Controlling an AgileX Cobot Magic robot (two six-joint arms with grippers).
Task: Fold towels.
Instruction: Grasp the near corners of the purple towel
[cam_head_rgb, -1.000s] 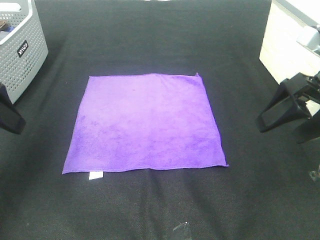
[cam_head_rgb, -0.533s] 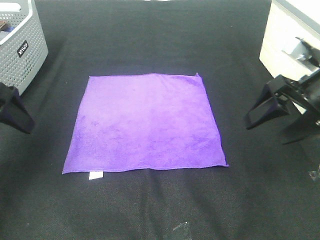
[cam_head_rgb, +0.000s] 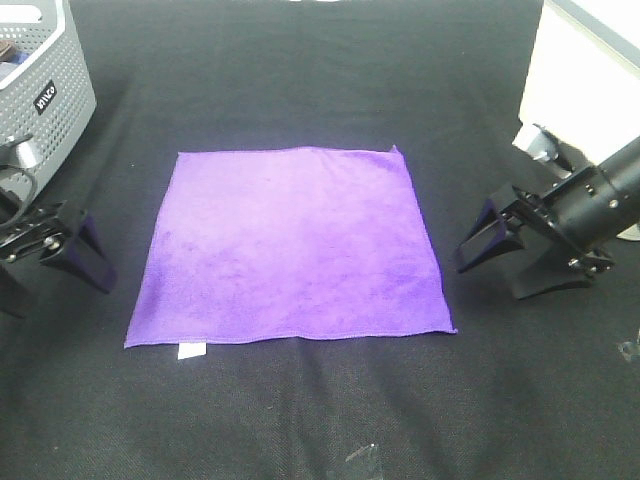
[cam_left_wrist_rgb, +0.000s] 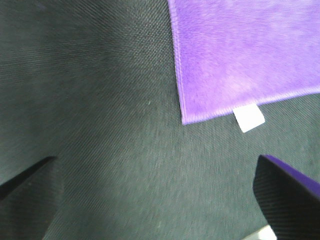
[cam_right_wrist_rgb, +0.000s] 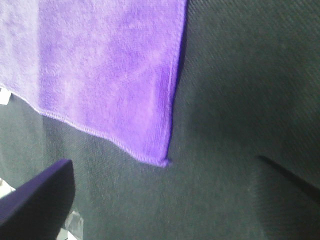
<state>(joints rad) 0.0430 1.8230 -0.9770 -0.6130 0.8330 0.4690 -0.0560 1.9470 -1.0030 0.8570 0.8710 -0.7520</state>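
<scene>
Where black table fabric (cam_head_rgb: 300, 80) spreads, purple towel (cam_head_rgb: 290, 245) flat, grey basket (cam_head_rgb: 45, 90).

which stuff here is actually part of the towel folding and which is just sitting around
Part of the job:
purple towel, lying flat and unfolded
left gripper, open
right gripper, open

Just lying about:
grey perforated basket at the far left
pale box at the far right

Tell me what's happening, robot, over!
Left end effector open, empty. Right end effector open, empty. Towel flat between them, unfolded. Nothing lying on it.
</scene>
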